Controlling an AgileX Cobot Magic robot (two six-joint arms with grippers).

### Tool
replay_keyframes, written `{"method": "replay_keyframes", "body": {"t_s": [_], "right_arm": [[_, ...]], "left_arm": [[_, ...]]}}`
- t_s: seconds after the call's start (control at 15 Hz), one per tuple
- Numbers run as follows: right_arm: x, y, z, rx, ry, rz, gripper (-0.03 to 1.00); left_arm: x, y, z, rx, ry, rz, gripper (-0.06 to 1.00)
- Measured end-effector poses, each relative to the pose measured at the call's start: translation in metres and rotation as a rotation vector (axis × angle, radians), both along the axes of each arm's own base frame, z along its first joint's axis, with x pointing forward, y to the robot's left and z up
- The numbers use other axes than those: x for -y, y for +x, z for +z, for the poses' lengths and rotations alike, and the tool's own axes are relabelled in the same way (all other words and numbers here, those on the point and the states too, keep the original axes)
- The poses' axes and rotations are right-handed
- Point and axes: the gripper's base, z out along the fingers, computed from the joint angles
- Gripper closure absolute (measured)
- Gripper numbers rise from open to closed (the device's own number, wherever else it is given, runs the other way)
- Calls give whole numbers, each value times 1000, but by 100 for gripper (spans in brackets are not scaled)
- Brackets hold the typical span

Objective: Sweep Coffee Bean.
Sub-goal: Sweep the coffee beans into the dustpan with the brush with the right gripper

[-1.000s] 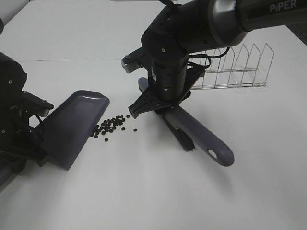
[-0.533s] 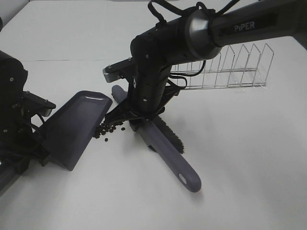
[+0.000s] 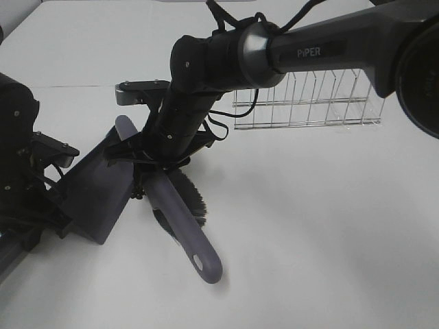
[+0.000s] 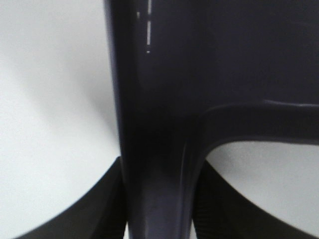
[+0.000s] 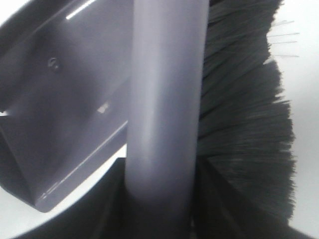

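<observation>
With the right gripper (image 3: 148, 163) clamped on the brush (image 3: 184, 223) at the mouth of the dustpan (image 3: 88, 192), which the left gripper (image 4: 159, 211) grasps, some beans still show outside it at the lip, so sweeping is still under way.

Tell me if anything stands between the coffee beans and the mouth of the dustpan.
Nothing visible does. The brush has its bristles right at the lip of the dustpan, and the few coffee beans that show lie against that lip. The rest are hidden under the right arm.
</observation>
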Motion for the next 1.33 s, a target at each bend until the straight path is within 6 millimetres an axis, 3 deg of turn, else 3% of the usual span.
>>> {"method": "replay_keyframes", "body": {"t_s": [0.53, 1.0, 1.33], "right_arm": [[-11, 2, 5, 27, 123, 66, 60], [-22, 0, 7, 78, 216, 230, 60], [-30, 7, 34, 116, 227, 320, 60]], "left_arm": [[3, -1, 0, -13, -34, 12, 61], [3, -1, -2, -17, -36, 15, 61], [4, -1, -2, -14, -47, 14, 61]]}}
